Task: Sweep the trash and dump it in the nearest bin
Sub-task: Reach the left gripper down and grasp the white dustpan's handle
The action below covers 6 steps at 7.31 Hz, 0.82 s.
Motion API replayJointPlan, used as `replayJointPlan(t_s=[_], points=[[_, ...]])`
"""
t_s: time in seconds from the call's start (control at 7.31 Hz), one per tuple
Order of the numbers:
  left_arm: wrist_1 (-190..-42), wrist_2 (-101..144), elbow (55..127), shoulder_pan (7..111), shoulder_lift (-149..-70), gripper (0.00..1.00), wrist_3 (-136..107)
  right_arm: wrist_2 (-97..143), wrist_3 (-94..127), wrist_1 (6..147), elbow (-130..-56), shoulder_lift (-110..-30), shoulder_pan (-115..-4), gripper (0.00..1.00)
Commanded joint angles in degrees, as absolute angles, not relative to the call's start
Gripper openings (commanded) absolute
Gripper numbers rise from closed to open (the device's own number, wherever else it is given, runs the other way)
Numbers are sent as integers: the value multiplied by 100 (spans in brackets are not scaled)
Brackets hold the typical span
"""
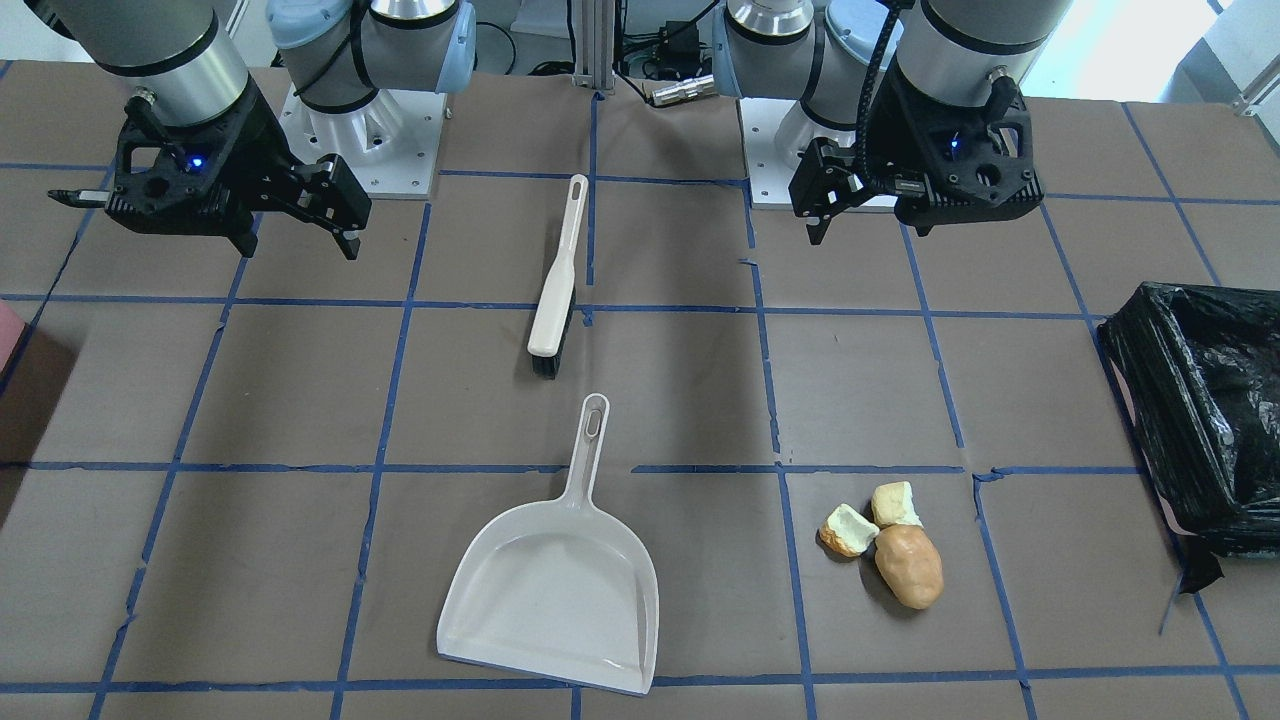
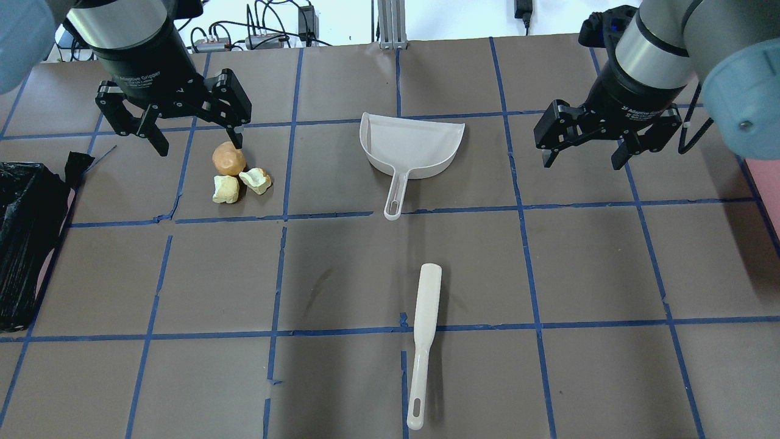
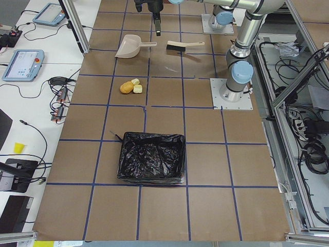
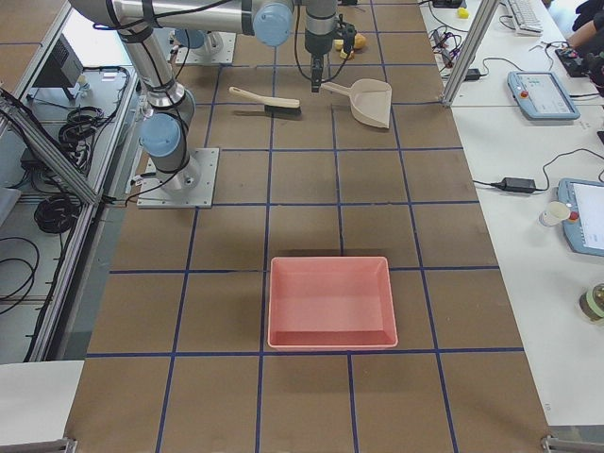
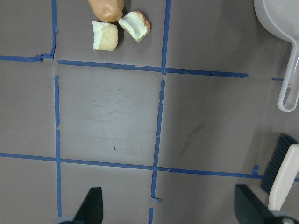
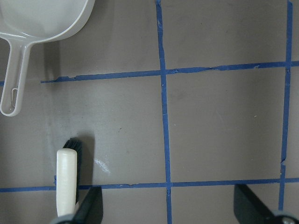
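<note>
At overhead frame centre, brush (image 2: 423,341) and dustpan (image 2: 411,143) lie ungrasped; left gripper (image 2: 198,139) and right gripper (image 2: 581,160) gape empty, so grasping is judged next.

Brown table (image 2: 597,262), blue tape grid (image 2: 517,208)

Shows the bin (image 3: 151,157), lined with a crinkled black bag, nearest on the brown table (image 3: 205,175) gridded in blue tape; farther along, the trash (image 3: 130,87), three lumps clustered, well apart from it; beyond, dustpan (image 3: 129,47) and brush (image 3: 181,47) side by side, dustpan handle toward the brush.
</note>
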<state>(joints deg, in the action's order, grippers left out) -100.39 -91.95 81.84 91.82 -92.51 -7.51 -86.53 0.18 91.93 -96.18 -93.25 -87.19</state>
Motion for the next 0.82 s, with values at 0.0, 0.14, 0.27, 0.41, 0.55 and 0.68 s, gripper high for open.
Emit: replayJointPlan(t_s=[0.0, 0.14, 0.27, 0.41, 0.55, 0.68], points=[[-9854, -9193, 8183, 9176, -9246, 100, -695, -8649, 9, 9193, -9624, -9325, -8719, 100], [-9818, -9193, 8200, 9176, -9272, 100, -686, -8657, 9, 9193, -9624, -9325, -8719, 100], [-9817, -9193, 8200, 9167, -9281, 100, -686, -8657, 9, 9193, -9624, -9325, -8719, 100], [-9791, -9193, 8191, 9167, -9351, 100, -677, -8657, 9, 9193, -9624, -9325, -8719, 100], [-9748, -9167, 8200, 9176, -9404, 100, -668, -8649, 9, 9193, -9624, -9325, -8719, 100], [-9538, -8949, 8226, 9202, -9604, 100, -677, -8648, 9, 9193, -9624, -9325, -8719, 100]])
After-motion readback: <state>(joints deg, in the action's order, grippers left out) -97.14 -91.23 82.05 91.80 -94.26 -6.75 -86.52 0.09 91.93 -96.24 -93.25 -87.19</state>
